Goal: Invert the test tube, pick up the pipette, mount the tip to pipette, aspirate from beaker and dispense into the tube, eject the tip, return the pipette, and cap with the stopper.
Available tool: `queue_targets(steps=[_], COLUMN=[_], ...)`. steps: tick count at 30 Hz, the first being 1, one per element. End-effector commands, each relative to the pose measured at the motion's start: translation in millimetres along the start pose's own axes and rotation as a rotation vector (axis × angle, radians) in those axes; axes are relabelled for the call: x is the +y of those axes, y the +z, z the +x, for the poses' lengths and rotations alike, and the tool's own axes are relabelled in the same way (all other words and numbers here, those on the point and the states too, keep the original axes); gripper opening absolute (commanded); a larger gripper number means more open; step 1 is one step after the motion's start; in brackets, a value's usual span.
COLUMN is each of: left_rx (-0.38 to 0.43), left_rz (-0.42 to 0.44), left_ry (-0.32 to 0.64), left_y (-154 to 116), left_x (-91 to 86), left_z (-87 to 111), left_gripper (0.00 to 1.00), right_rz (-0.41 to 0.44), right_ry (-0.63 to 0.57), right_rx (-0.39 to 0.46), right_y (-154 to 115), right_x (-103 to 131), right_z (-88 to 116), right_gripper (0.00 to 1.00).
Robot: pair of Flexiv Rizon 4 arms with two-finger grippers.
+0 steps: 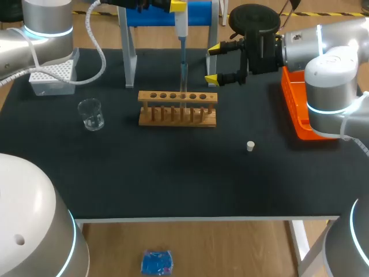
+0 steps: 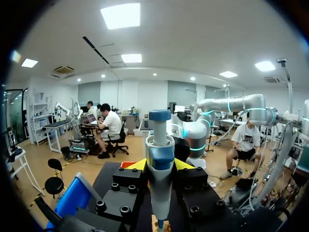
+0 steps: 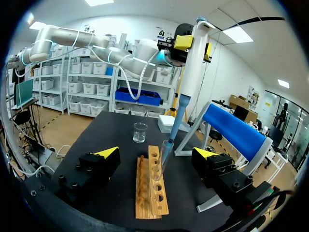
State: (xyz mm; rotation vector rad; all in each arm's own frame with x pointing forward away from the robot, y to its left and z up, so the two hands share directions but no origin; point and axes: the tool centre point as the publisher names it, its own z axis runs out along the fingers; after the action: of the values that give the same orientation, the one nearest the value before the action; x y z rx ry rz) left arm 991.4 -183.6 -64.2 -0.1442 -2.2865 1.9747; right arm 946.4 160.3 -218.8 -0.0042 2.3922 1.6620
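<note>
Left tool (image 2: 160,165) clamps upright white-and-blue pipette (image 3: 193,63), tip (image 3: 170,140) inside clear tube (image 3: 160,166).

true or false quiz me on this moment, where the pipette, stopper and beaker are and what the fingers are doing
1. The left fingers are shut on the pipette, which hangs over the wooden rack. True.
2. The stopper caps a tube in the rack. False: it lies on the black table, to the right of the rack in the head view.
3. The right fingers are open and hold nothing. True.
4. The beaker stands to the right of the rack in the head view. False: it stands on the table to the left of the rack.
</note>
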Motion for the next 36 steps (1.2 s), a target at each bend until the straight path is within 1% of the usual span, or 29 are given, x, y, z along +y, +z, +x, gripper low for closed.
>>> queue_targets(steps=[1, 11, 27, 36], left_rx=[0.006, 0.003, -0.007, -0.003], left_rz=[0.002, 0.002, -0.001, -0.001], left_ry=[0.001, 0.004, 0.009, 0.006], left_y=[-1, 3, 3, 3], left_x=[1.4, 4.6, 3.9, 5.6], left_z=[-2.1, 3.0, 7.9, 6.9], left_gripper=[0.0, 0.0, 0.0, 0.0], right_rz=[0.001, 0.001, 0.001, 0.001], right_ry=[-0.001, -0.001, -0.001, -0.001], right_rx=[-0.001, -0.001, -0.001, -0.001], right_y=[0, 0, 0, 0], right_x=[0, 0, 0, 0], right_z=[0, 0, 0, 0], right_gripper=[1.0, 1.0, 1.0, 1.0])
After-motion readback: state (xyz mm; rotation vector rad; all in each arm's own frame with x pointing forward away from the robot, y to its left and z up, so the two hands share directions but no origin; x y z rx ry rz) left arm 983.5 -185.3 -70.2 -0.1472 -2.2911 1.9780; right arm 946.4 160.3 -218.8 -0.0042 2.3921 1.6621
